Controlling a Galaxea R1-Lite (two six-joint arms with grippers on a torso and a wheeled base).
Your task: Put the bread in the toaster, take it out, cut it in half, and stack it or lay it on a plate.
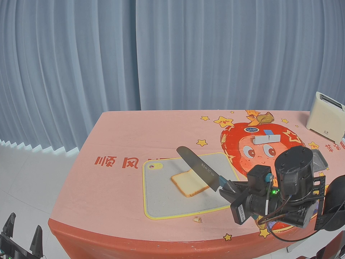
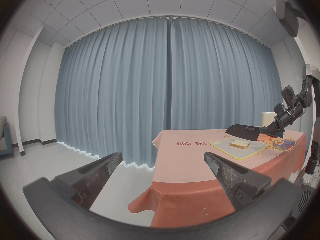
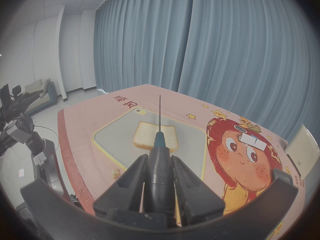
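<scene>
Pink-clothed table with the grey, yellow-rimmed cutting board lying flat on it, so I'll place everything off the board. The cream toaster stands well off to the board's right, towards the far side.

The right gripper hangs just off the board's right edge, clamped tight on the handle of the knife. The left gripper is way off to the board's left and nearer than the table, jaws spread wide with nothing in them.

The knife's dark blade reaches in over the board, edge down, right above the bread. Can't honestly tell if it's touching. The bread is one whole slice lying flat around the middle of the board. There's a little crumb just off the board's near edge.
</scene>
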